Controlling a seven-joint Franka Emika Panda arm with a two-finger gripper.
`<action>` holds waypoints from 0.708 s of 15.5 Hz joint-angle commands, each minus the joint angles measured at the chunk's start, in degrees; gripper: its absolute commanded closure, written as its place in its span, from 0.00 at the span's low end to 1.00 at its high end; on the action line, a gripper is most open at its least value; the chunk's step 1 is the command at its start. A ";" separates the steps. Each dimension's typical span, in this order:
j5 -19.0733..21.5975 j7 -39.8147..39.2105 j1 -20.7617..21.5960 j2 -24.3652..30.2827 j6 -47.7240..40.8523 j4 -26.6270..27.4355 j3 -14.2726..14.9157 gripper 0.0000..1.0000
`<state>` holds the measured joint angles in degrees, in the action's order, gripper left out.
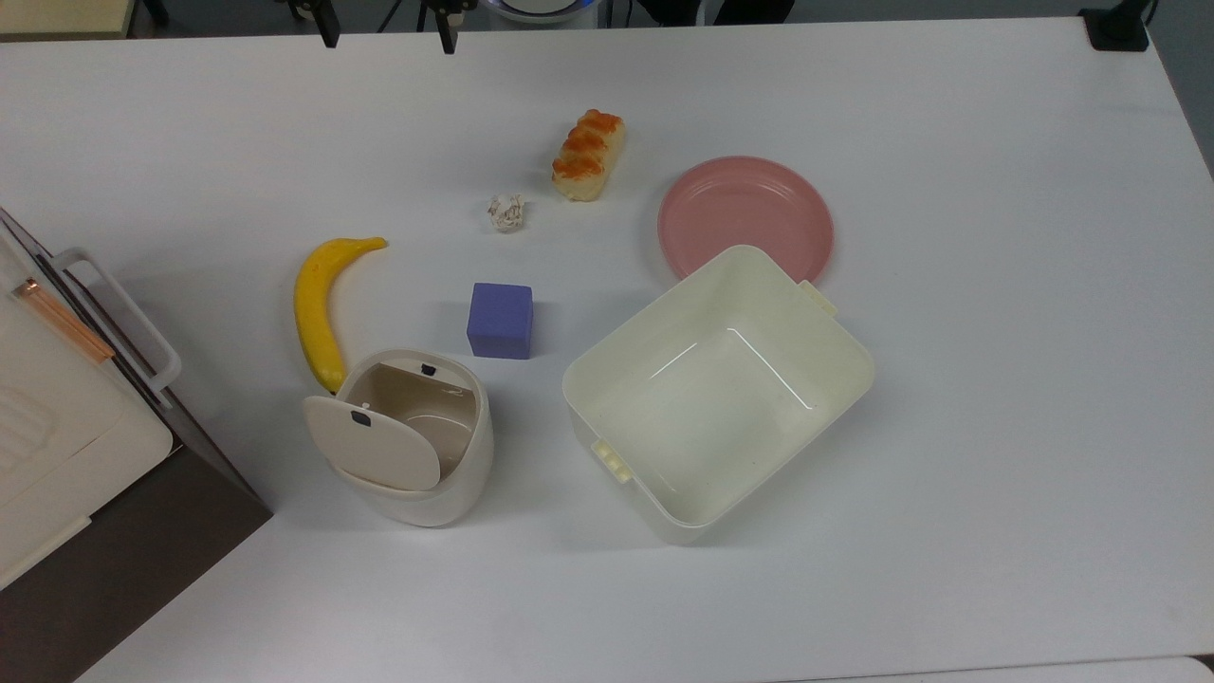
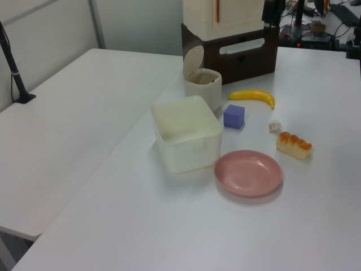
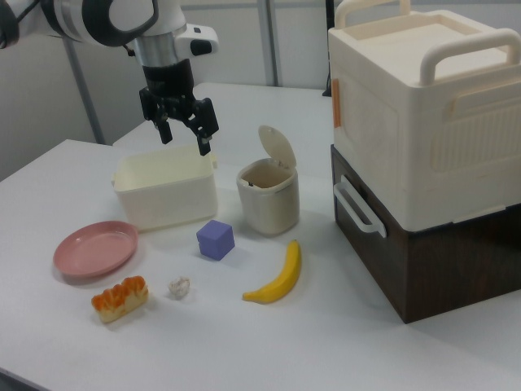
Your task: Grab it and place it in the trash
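Paper ball is sitting bare on the table, between the purple cube and the bread loaf, with room around it for a pinch. I am holding my gripper high, jaws spread and empty. Past the cube, the trash is waiting, lid tipped open.

Cut off at the top view's left edge: the stacked cream and brown boxes, beside the trash bin. Same boxes cropped by the left view's top edge, above the trash bin. Lower end of the banana hidden behind the trash bin's rim in the top view. Robot arm cropped at the right view's top left corner, far above the trash bin.
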<state>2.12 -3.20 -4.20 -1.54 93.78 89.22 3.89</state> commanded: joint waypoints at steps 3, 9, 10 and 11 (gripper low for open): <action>0.08 -1.28 2.35 3.65 2.20 5.96 1.56 0.00; -3.96 -1.11 6.39 9.53 11.14 20.62 1.47 0.00; -4.05 -1.02 7.09 9.89 12.64 22.30 1.47 0.00; -4.23 -1.11 7.36 9.89 13.35 23.36 1.47 0.00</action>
<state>-0.71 -3.45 0.18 3.10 101.42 102.97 3.90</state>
